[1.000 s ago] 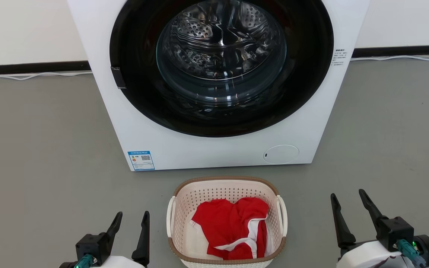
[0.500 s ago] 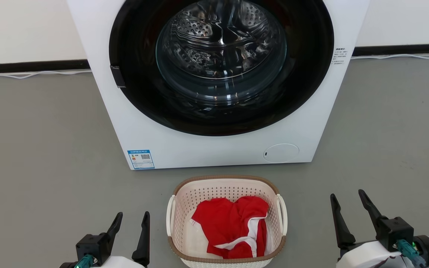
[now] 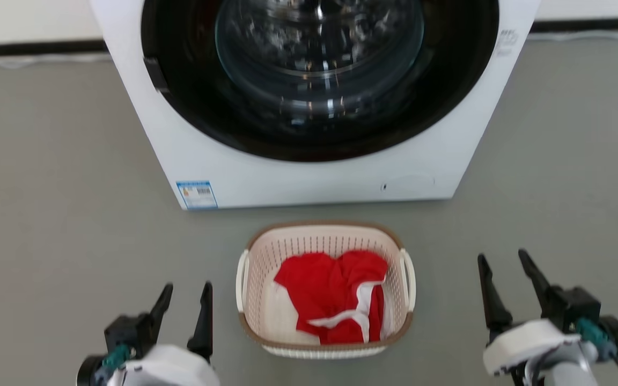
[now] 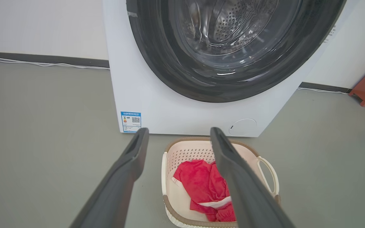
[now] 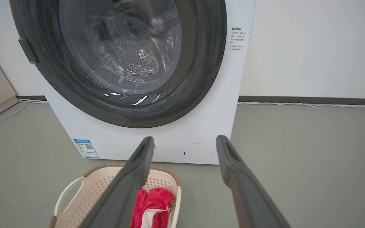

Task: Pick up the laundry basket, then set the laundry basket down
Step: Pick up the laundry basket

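A small cream plastic laundry basket with a brown rim sits on a grey floor, just in front of a white front-loading washing machine. A crumpled red garment with white trim lies inside it, below the rim.

The left gripper hovers near the basket's left side and the right gripper sits farther off on its right. Both have their fingers spread wide, holding nothing and touching nothing.

The basket looks light and fairly stiff, though its thin perforated walls may flex if squeezed, and the smooth plastic could slip. The likeliest holds are the two white loop handles – the left handle and the right handle – one gripper on each, so the basket rises level. The soft garment probably adds little weight.
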